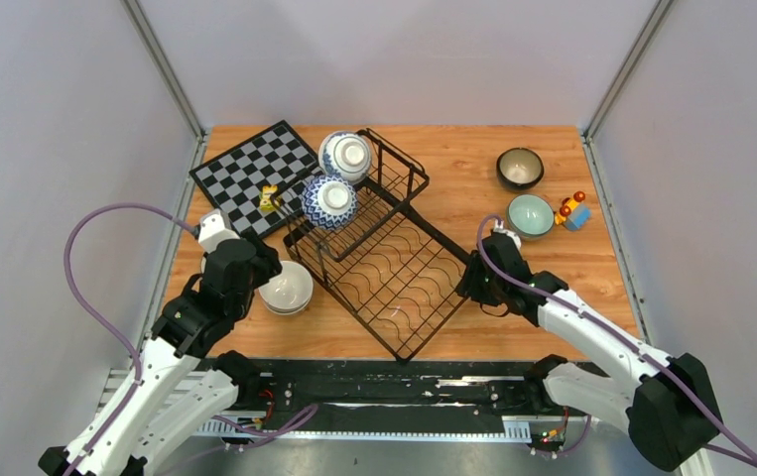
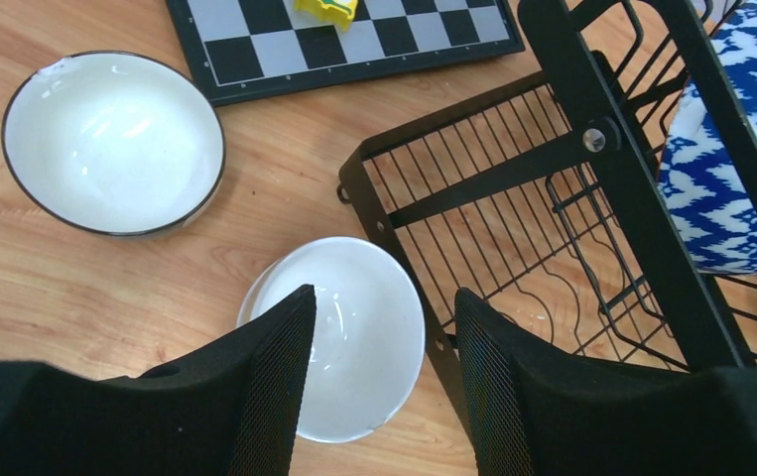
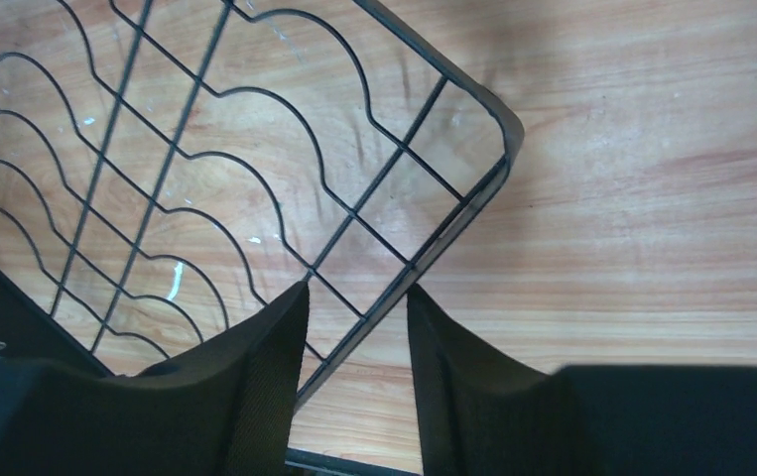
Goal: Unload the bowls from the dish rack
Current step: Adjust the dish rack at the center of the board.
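Bowls (image 1: 329, 201), two blue-and-white, sit in the dish rack's (image 1: 394, 278) raised basket. A plain white bowl (image 2: 364, 327) lies on the worktop (image 1: 473, 174) just beside the rack's corner, with a dark-rimmed white bowl (image 2: 113, 144) near it. My left hand (image 2: 382, 307) hangs released above the plain white bowl. My right hand (image 3: 354, 297), released too, straddles the rack's lower rim wire.

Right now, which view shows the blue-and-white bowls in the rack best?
Top external: both blue-and-white bowls show whole in the upper basket of the dish rack. Left wrist catches part of one behind the bars; right wrist shows only the lower tray wires.
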Robot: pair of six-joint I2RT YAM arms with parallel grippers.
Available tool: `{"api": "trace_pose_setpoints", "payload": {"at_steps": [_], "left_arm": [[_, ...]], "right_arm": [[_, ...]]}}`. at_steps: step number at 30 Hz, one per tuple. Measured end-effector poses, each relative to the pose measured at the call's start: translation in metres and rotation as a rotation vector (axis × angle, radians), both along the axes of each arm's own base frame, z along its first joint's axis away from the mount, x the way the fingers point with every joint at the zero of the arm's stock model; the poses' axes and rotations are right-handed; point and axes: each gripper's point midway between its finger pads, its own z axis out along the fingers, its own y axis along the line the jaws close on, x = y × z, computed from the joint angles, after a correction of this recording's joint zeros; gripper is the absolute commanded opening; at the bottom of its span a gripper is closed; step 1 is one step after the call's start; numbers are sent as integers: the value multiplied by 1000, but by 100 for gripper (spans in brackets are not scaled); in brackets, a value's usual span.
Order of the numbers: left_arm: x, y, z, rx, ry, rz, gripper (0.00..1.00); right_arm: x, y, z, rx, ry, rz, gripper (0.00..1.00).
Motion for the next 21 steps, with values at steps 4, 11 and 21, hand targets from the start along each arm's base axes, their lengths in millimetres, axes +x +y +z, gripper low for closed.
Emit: {"api": "trace_pose_setpoints", "payload": {"at_steps": [4, 11, 21], "left_arm": [[1, -4, 2, -16, -10, -14, 56], [2, -8, 6, -37, -25, -32, 56], [-1, -9, 10, -52, -41, -41, 56]], "right_arm": [[-8, -1, -9, 11, 29, -5, 17], [-7, -3, -12, -4, 67, -35, 0], [17, -15, -1, -79, 102, -42, 0]]}}
